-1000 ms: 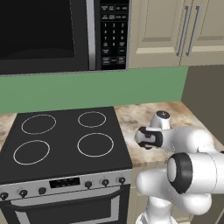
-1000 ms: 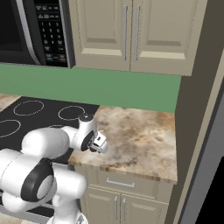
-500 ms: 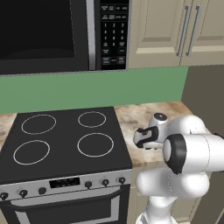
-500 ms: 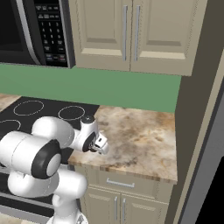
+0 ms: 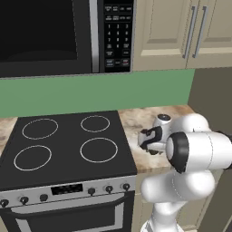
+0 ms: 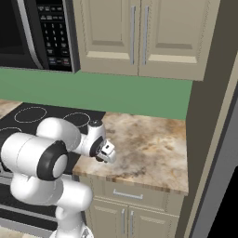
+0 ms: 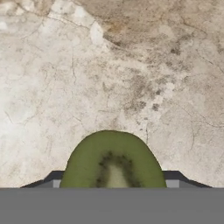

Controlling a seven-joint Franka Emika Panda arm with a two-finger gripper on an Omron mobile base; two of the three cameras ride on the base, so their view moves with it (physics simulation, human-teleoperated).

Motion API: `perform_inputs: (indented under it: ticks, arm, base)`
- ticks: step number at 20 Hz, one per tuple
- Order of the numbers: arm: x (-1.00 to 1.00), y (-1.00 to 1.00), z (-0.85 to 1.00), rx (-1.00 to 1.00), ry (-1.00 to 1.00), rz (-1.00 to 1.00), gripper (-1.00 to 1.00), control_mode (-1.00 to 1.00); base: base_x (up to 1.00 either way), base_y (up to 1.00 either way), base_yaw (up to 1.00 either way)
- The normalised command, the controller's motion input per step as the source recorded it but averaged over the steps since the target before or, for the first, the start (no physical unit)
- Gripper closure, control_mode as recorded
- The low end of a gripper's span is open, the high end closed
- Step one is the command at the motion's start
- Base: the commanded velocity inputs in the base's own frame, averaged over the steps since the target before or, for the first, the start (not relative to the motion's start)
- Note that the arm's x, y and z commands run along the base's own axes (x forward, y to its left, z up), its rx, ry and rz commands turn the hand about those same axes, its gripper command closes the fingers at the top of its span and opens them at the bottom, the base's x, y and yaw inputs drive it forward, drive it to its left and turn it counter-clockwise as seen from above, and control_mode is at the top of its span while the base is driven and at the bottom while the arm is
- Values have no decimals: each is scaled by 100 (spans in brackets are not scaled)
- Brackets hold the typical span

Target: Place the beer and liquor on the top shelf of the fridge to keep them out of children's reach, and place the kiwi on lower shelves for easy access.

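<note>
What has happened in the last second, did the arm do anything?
The arm's big elbow joint rose, while the gripper stayed low over the marble counter. In the hand view its fingers now sit on either side of the kiwi, seemingly closing on it. The stove and cabinets look unchanged.

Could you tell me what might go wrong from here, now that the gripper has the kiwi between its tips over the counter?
The kiwi sits between the gripper's tips, but a firm grip isn't confirmed; being rounded, it could slip out on lifting. The gripper hangs low over the marbled counter, so a sideways swing might scrape it. The stove lies close beside the arm's path.
</note>
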Motion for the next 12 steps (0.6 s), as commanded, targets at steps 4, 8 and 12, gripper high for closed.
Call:
perform_inputs:
  ticks: [4,8,12]
  arm:
    - [0,0,-11,0,4,0,100,-100]
    - [-41,0,6,0,-4,0,100,-100]
    - [-74,0,40,0,-12,2,100,-100]
  base:
    - [0,0,0]
    - [0,0,0]
    - [0,0,0]
